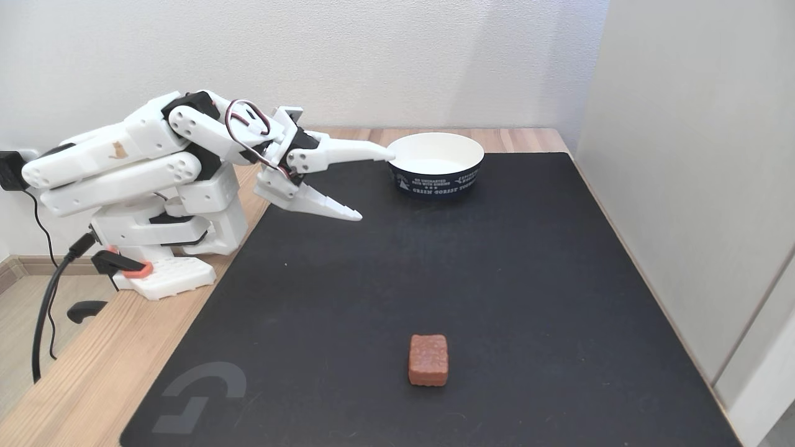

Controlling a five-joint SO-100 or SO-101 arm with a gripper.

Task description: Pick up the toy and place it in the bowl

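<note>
The toy (428,359), a small reddish-brown block with a bumpy top, lies on the black mat near its front edge. The bowl (436,163), white inside and navy outside with white lettering, stands at the back of the mat. My white gripper (375,184) hangs over the mat's back left part with its jaws spread wide and nothing between them. Its upper fingertip reaches the bowl's left rim; the lower one points down towards the mat. The toy lies far in front of the gripper, apart from it.
The black mat (497,298) covers most of the wooden table (93,379). My arm's base (168,273) is clamped at the table's left, with cables trailing off the edge. A pale wall panel (695,186) borders the mat's right side.
</note>
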